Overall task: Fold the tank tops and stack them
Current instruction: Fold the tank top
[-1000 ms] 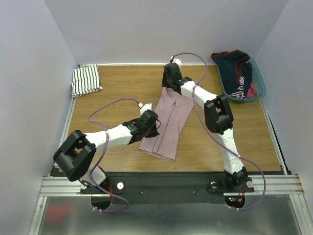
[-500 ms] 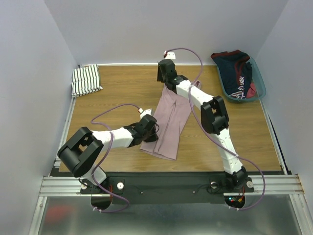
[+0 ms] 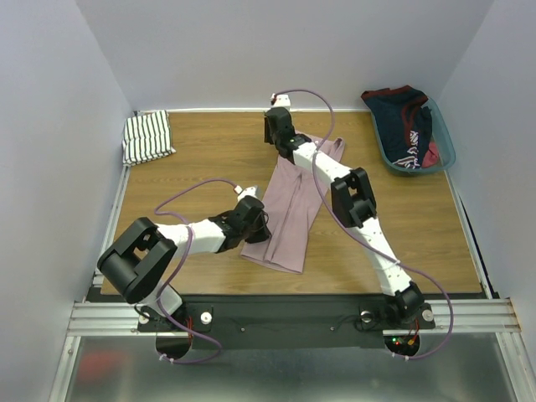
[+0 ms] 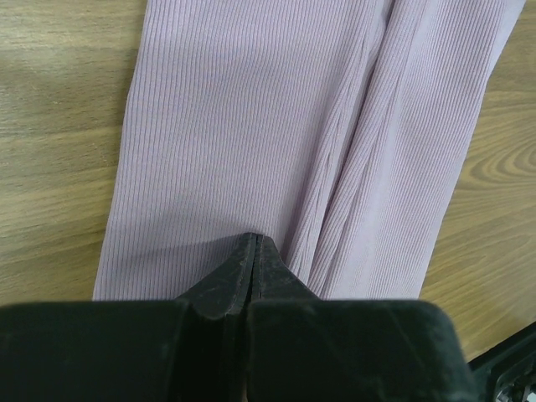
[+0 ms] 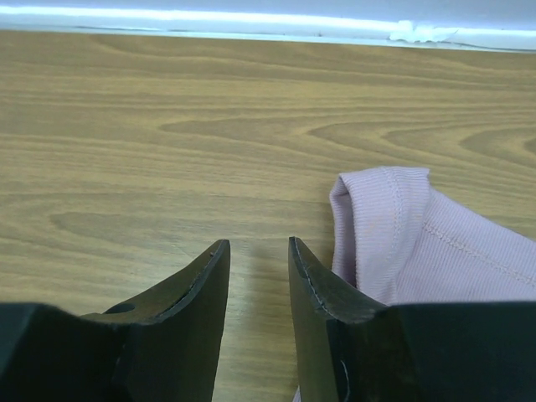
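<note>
Beneath the left gripper [image 4: 255, 241], the pink tank top [image 4: 243, 117] lies stretched out on the table [image 4: 50, 126].
Its jaws are pressed together, tips on a crease. The right gripper [image 5: 258, 244] stands narrowly parted, gripping nothing, the same top just right of it; the striped tank top [image 3: 147, 138] sits far left.

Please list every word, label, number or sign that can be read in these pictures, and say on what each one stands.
No text can be read.
On the dark clothing in the teal basket: pale marks, too small and blurred to read.
On the striped tank top and the pink tank top: no text visible.
</note>
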